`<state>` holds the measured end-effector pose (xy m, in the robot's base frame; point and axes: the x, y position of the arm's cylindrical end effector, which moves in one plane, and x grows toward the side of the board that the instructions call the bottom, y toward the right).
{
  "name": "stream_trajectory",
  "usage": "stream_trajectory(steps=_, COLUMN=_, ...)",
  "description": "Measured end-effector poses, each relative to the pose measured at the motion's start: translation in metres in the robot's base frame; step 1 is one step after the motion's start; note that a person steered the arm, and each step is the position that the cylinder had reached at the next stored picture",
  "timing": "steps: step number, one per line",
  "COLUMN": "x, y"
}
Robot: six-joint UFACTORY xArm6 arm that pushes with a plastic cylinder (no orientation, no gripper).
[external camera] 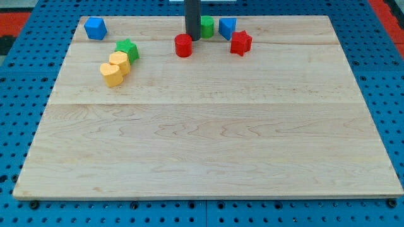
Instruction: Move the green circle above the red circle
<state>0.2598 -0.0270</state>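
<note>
1. Nearest the view's bottom, the wooden board [208, 145] is bare light planks lying on a blue pegboard [391, 75].
2. A yellow heart block and a yellow hexagon block touch each other at the view's left, with a green star [127, 49] just above and right of them.
3. The red circle [184, 45] stands upright, a round cylinder with no long axis; a red star [240, 43] sits to its right.
4. My tip [192, 39] comes straight down as a vertical dark rod, just above-right of the red circle; it has no jaws.
5. The green circle [206, 26] touches the rod's right side, partly hidden.
6. A blue block [227, 28] lies beside it; another blue block [95, 28] sits far left.
</note>
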Motion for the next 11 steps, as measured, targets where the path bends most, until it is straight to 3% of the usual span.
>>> stream_trajectory(steps=2, x=-0.047, y=-0.032)
stream_trajectory(steps=3, x=-0.067, y=-0.005)
stream_trajectory(steps=6, x=-0.067, y=0.106)
stream_trajectory(steps=7, x=-0.044, y=0.096)
stream_trajectory(steps=9, x=-0.038, y=0.008)
stream_trajectory(steps=10, x=-0.039, y=0.027)
stream_trajectory(steps=11, x=-0.010, y=0.034)
